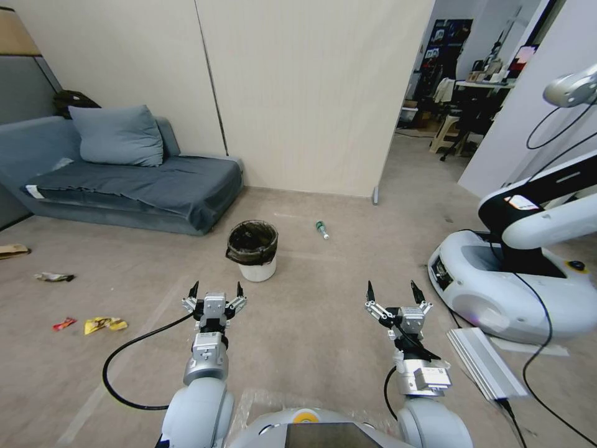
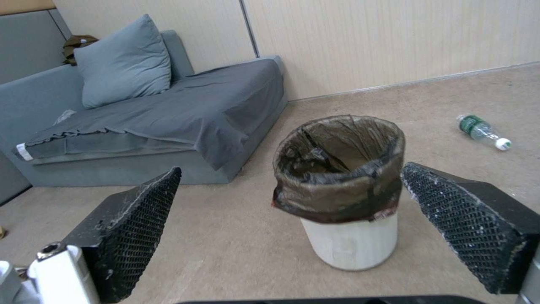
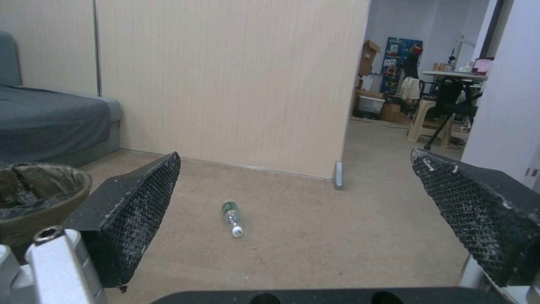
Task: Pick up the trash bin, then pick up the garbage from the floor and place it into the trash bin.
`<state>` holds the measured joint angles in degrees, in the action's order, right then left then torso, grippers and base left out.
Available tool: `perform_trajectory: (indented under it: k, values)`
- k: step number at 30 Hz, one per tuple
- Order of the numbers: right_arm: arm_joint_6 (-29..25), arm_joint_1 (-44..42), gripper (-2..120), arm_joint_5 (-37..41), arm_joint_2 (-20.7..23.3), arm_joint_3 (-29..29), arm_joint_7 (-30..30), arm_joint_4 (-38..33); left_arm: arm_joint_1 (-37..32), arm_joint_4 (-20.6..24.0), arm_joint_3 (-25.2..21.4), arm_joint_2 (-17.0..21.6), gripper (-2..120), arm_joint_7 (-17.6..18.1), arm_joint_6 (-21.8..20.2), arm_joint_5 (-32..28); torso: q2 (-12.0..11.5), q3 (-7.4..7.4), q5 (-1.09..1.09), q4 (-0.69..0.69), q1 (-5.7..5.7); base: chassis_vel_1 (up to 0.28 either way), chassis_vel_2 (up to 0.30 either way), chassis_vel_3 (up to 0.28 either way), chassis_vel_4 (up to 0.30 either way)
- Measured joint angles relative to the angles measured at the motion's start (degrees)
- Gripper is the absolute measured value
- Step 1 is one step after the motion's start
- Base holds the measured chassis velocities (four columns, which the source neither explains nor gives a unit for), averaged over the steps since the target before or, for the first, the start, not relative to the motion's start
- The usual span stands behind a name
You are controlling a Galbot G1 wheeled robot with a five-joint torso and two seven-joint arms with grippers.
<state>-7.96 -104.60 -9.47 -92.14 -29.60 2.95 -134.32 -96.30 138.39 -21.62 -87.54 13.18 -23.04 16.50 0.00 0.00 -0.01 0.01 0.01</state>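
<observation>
The trash bin (image 1: 252, 250) stands upright on the floor (image 1: 323, 323) at 1 o'clock from the left pincer (image 1: 215, 290), which hangs wide and empty just short of it. The right pincer (image 1: 395, 292) is likewise wide and empty. A bottle (image 1: 321, 229) lies at 2 o'clock from the bin; wrappers (image 1: 104, 324) lie well apart at 8 o'clock.

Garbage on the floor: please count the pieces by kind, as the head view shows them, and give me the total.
Plastic bottle: 1
Red wrapper: 1
Yellow wrapper: 1
Dark wrapper: 1
Brown paper piece: 1
Total: 5
All lie outside the trash bin.
</observation>
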Motion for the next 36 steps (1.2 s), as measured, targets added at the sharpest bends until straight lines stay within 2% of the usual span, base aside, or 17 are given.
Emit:
perform_trajectory:
  k: [11, 36]
  values:
    - [-0.2, 0.0, 100, -0.4, 0.0, -0.1, 0.0, 0.3, 1.9, -1.5, 0.5, 0.3, 100, 0.0, -0.1, -0.6, 0.0, 0.0, 0.03, -0.01, -0.01, -0.206, 0.202, 0.197, -0.2]
    - [-0.7, -0.1, 100, -1.5, 0.0, -0.6, -0.2, 0.5, 2.8, -1.9, 0.9, 0.0, 100, 0.2, -0.2, -0.2, 0.0, 0.0, 0.03, 0.0, 0.0, -0.198, 0.201, 0.2, -0.2]
